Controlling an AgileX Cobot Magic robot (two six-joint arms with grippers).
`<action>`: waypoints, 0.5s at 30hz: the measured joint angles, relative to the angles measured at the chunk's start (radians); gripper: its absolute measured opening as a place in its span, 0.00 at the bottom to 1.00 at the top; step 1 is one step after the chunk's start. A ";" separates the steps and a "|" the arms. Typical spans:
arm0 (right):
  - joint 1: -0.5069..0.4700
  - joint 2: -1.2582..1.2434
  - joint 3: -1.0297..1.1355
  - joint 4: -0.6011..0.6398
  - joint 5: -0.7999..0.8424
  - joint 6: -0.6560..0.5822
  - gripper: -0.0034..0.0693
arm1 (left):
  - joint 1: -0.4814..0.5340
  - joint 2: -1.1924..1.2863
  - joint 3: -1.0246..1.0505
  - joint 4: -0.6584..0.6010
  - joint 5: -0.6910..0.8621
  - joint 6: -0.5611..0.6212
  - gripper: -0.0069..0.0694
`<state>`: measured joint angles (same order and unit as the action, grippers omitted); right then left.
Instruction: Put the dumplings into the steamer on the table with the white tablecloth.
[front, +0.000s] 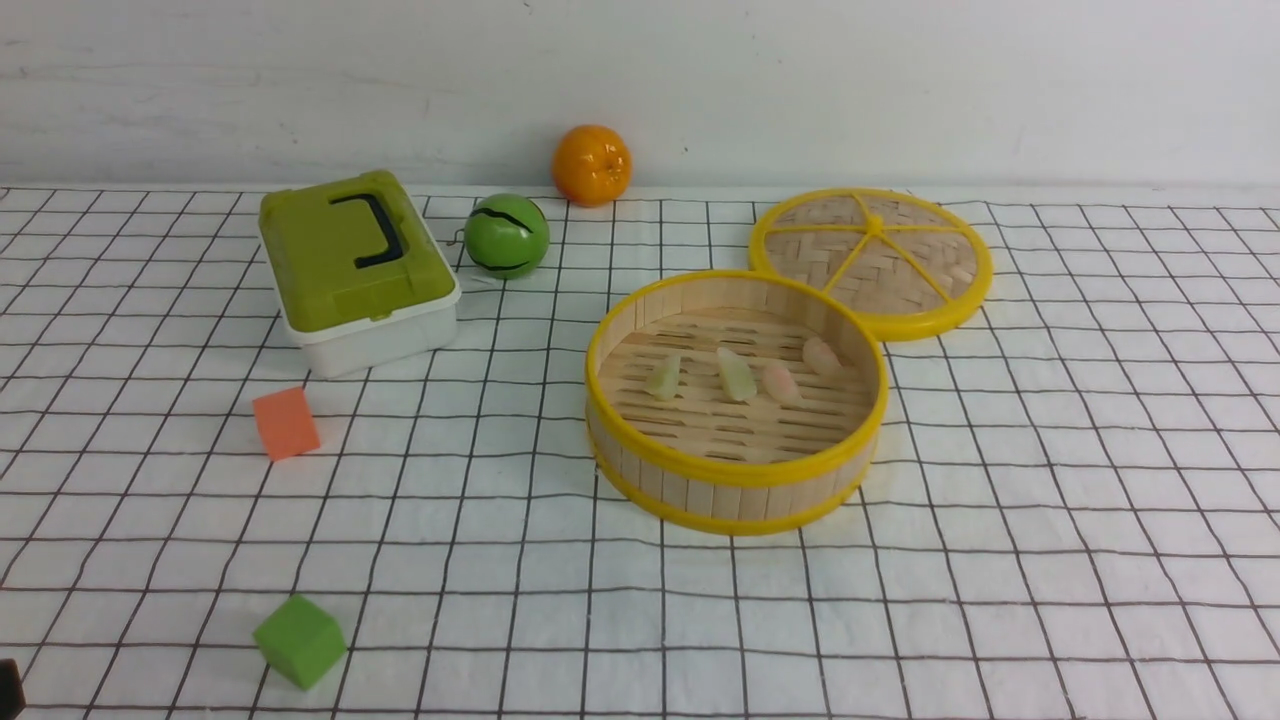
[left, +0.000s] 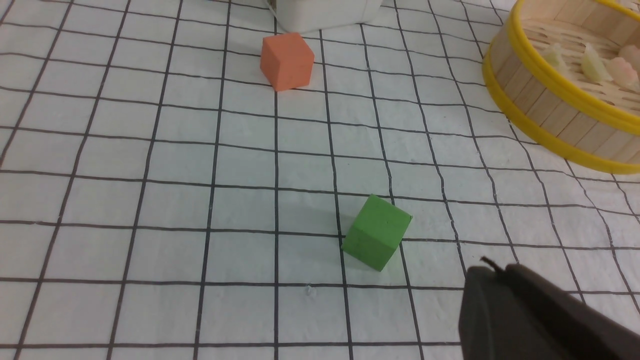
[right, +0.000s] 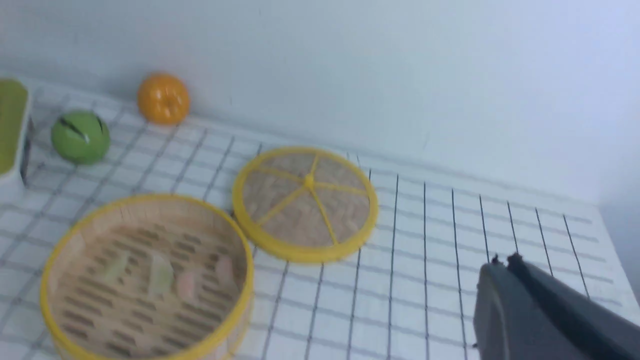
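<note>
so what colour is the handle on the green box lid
The handle is black, on the olive-green lid; clearest in the front view.

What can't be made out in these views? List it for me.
- Right wrist view: blur smears the dumplings in the steamer; shapes lost.
- Left wrist view: frame edge cuts off the steamer's far side; dumpling count unclear.
- Front view: arms outside the frame; a dark corner sliver is too little to identify.

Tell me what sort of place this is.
Most likely a lab test bench staged as a play kitchen: a grid-printed white tablecloth against a bare white wall, with a bamboo steamer and an orange foam cube as props.
</note>
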<state>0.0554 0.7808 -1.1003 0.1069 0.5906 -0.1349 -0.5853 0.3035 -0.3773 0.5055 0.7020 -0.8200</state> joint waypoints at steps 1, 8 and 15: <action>0.000 -0.078 0.113 0.011 -0.122 0.007 0.02 | 0.000 0.000 0.000 0.000 0.000 -0.001 0.11; 0.000 -0.455 0.706 0.028 -0.733 0.017 0.03 | 0.000 0.000 0.000 0.000 0.000 -0.001 0.11; 0.000 -0.750 1.045 0.028 -0.808 0.022 0.03 | 0.000 0.000 0.000 0.000 0.000 -0.001 0.11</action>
<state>0.0554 0.0312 -0.0555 0.1348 -0.2174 -0.1133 -0.5853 0.3035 -0.3773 0.5055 0.7020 -0.8208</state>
